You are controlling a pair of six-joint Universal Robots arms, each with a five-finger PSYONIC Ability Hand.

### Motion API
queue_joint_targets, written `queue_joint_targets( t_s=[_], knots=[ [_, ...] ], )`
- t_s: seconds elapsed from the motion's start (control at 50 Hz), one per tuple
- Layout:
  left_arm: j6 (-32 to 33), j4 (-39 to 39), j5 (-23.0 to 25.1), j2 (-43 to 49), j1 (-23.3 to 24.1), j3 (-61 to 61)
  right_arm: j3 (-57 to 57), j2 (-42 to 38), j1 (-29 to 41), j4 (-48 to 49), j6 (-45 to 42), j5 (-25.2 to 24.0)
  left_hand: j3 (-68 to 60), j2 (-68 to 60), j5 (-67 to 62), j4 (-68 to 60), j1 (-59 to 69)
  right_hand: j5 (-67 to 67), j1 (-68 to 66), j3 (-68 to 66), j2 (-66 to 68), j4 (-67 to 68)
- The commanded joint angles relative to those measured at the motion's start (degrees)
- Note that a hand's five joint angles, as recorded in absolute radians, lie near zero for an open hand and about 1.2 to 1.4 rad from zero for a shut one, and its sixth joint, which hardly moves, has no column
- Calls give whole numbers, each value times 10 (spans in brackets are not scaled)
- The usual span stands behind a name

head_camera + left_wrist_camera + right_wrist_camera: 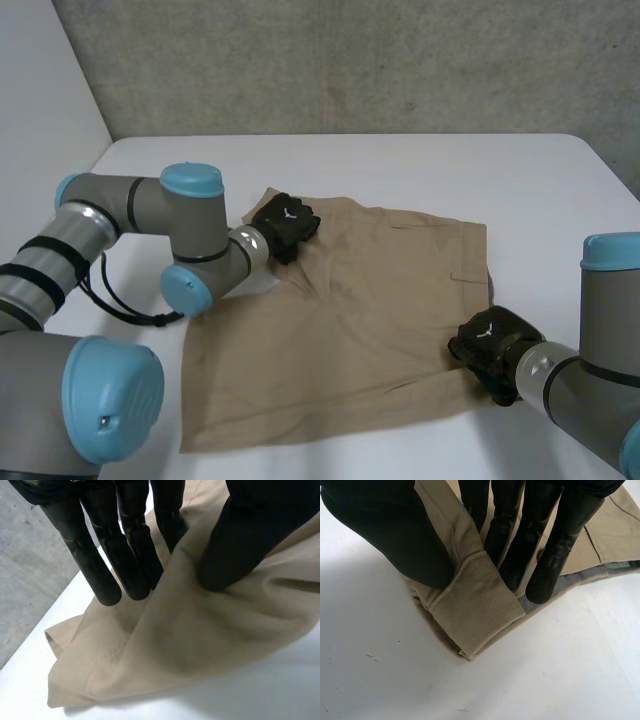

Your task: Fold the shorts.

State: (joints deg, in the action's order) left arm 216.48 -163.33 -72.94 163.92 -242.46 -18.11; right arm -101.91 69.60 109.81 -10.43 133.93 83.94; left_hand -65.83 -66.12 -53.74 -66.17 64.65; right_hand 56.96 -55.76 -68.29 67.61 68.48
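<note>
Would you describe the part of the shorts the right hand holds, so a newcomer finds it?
Tan shorts lie on the white table. Their near corner by the right arm, a thick band, is pinched by the right hand. The left hand holds the far, opposite corner.

place: robot lab or test room | far: bare grey concrete wall (350, 60) | far left: plain white wall (40, 90) | middle: plain white table (450, 170) with rounded far corners | near left: robot arm (125, 205) with grey joints and light-blue caps | near right: second arm (610, 330) of the same make, reaching over the table
</note>
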Motion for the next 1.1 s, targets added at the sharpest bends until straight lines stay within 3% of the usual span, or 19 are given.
queue_joint_targets(
  t_s=[0.02,0.12,0.24,0.36,0.42,0.6,0.74,0.98,1.1],
  knots=[
    [0,-3,-63,-31,2,-24,0,0,1,3,0,0,-142,-139,-163,-138,154,130,-242,-117,124,115],
    [3,-15,-120,-82,-1,-123,0,-1,2,3,0,0,-142,-139,-163,-138,154,130,-242,-117,124,115],
    [2,-67,-145,-162,-19,-263,-1,-2,4,4,0,0,-132,-129,-153,-129,144,130,-242,-117,124,115],
    [3,-144,-149,-252,-31,-393,-1,-2,5,5,-1,0,278,281,257,281,-266,130,-242,-117,124,115],
    [3,-165,-149,-287,-30,-414,0,-2,4,6,0,0,282,285,261,285,-270,130,-242,-117,124,115],
    [-1,-183,-126,-320,-25,-381,-2,0,3,6,0,0,289,292,268,292,-277,130,-242,-117,124,115],
    [-4,-175,3,-251,-24,-315,-7,0,3,6,0,0,289,292,268,292,-277,130,-242,-117,124,115],
    [29,5,13,-114,-26,-147,-10,0,1,6,0,-1,302,305,281,306,-290,130,-242,-117,124,115],
    [74,21,5,-110,-27,-143,-10,0,1,6,-1,0,275,278,254,279,-264,130,-242,-117,124,115]
  ],
)
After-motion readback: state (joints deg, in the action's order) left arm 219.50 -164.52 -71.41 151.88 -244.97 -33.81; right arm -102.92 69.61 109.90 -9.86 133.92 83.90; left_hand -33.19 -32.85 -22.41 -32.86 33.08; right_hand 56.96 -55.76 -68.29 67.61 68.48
